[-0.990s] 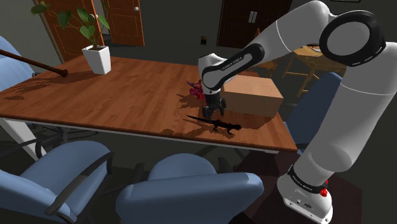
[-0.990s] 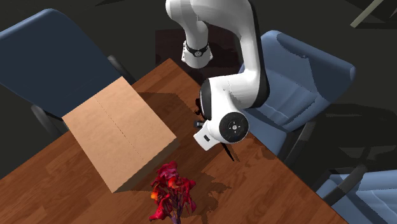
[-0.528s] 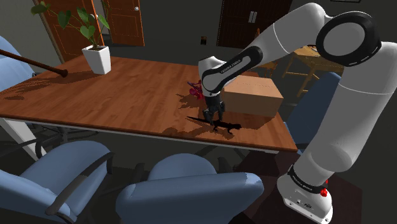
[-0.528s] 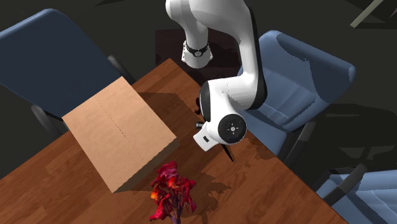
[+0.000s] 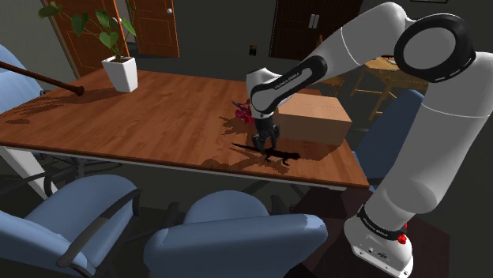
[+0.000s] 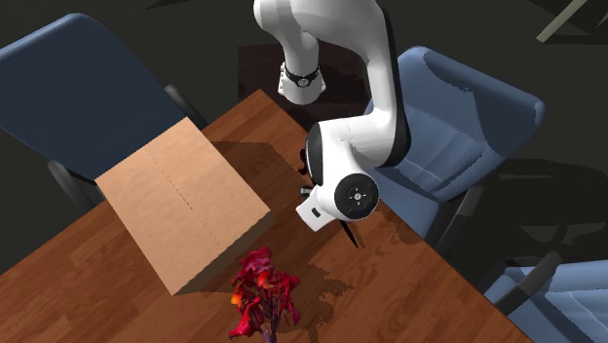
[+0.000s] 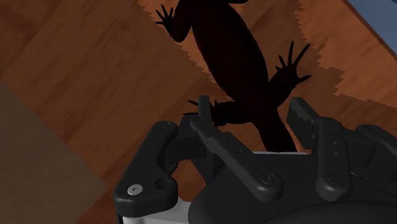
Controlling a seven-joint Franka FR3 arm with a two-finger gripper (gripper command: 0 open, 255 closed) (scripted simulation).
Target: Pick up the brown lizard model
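Where the desk [image 5: 158, 110] starts at the shoulder view's left, a green plant [image 5: 111, 35] stands in a white pot [image 5: 121, 75]. Going right, red flowers [image 5: 243, 113] are on the desk, just behind the white arm [image 5: 348, 47]. The gripper [image 5: 265, 144] points down at the desk, near its front edge. The lizard [image 5: 276, 155] lies flat on the desk right under the gripper. It looks very dark, almost black. Its thin tail points to the shoulder view's left. Next comes a brown box [image 5: 312, 118], which sits on the desk just beside the arm. Blue chairs [image 5: 237, 237] stand around the desk.

Seen from the wrist view, the two fingers [image 7: 305, 121] stand well apart. The back end of the lizard and its tail lie between them, with one finger on each side. One finger is just beside a back foot, and I cannot tell if it touches. The fingers have hold of nothing.
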